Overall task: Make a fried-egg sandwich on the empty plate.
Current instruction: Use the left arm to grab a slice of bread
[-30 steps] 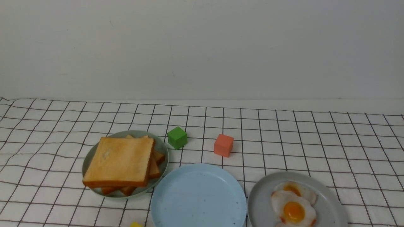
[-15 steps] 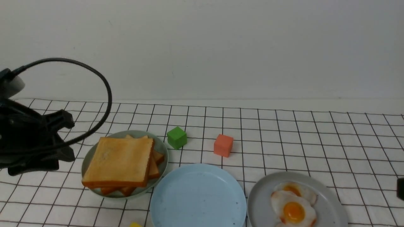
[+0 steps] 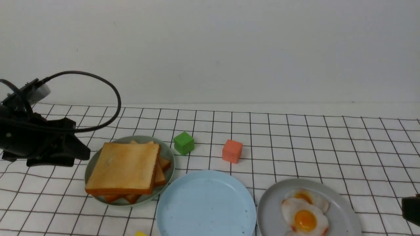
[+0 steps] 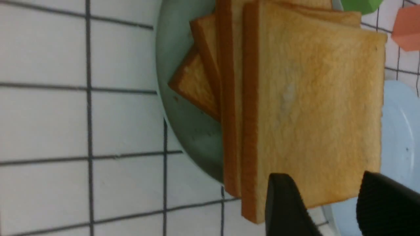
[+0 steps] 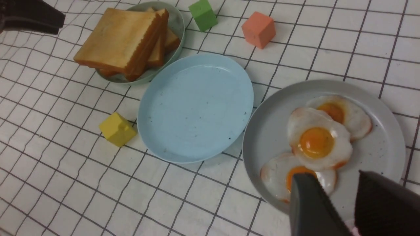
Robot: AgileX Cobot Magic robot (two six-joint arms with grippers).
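Observation:
A loose pile of golden toast slices (image 3: 124,168) lies on the pale green plate (image 3: 169,154). The empty plate (image 3: 206,203), light blue, sits in front of it at the centre. Three fried eggs (image 5: 316,142) lie on the grey plate (image 3: 272,209) to the right. No fried-egg sandwich is in view. My left gripper (image 3: 80,153) hovers just left of the toast pile, open, with the top slice (image 4: 315,98) ahead of its fingertips (image 4: 282,190). My right gripper (image 5: 333,177) is open above the near rim of the grey plate (image 5: 387,154), holding nothing.
A green cube (image 3: 184,143) and an orange cube (image 3: 232,150) stand behind the blue plate. A yellow cube (image 5: 117,128) lies by its near left edge. The left arm's black cable (image 3: 111,88) loops above the checked cloth.
The left arm came in from the left, sank and moved right toward the toast plate, its jaws spreading wider. The right gripper's edge appeared at the lower right.

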